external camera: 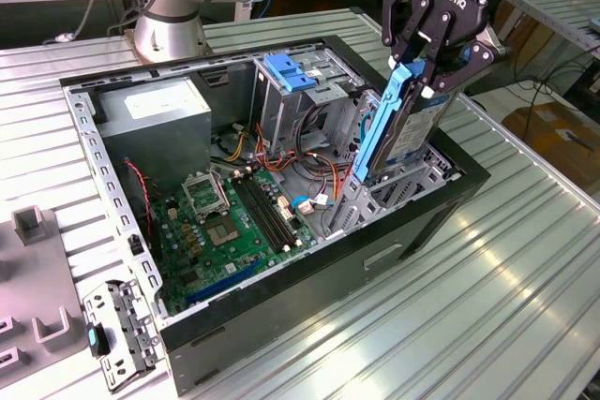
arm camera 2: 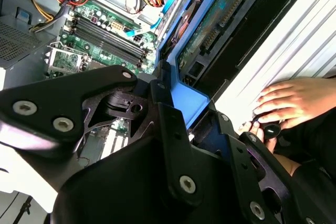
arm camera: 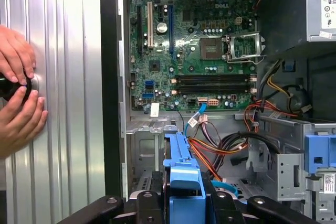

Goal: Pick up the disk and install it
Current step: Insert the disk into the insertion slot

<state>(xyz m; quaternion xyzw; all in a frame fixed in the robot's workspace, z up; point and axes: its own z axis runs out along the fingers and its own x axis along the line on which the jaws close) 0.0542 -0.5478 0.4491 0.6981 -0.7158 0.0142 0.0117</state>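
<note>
- The counter (external camera: 487,325) is showing as bare silver metal, ribbed, with its long grooves catching the light.
- An open black computer case (external camera: 309,292) is lying on its side on the counter, with perforated grey steel strips running along its rim.
- Inside, a green motherboard (external camera: 225,222) is lying flat on the case floor, carrying black memory slots and a square socket. Orange and red cables (external camera: 300,152) are looping beside it.
- A boxy grey metal power supply (external camera: 155,114) with a white sticker is sitting in the corner toward the exterior view's left. A flat blue plastic latch plate (external camera: 291,72) is capping the steel bay next to it.
- The disk (external camera: 417,133) is presenting as a flat, rectangular, silver-grey slab with a bright blue plastic rail down one edge. In the second wrist view the disk (arm camera 2: 220,22) is showing a green circuit board and a black connector strip on one face.
- The disk is standing on end and tilting. Its lower end is sitting at the mouth of the bare steel drive cage (external camera: 398,189), at the case corner toward the exterior view's right, and its upper end is rising above the rim.
- My gripper (external camera: 424,77), black and jointed, is clamping narrowly on the disk's upper end, with fingers pressing on both sides.
- A person's hand (arm camera 2: 291,100) is resting on the counter just outside the case wall, its fingers around a small dark round object that I cannot identify.
</note>
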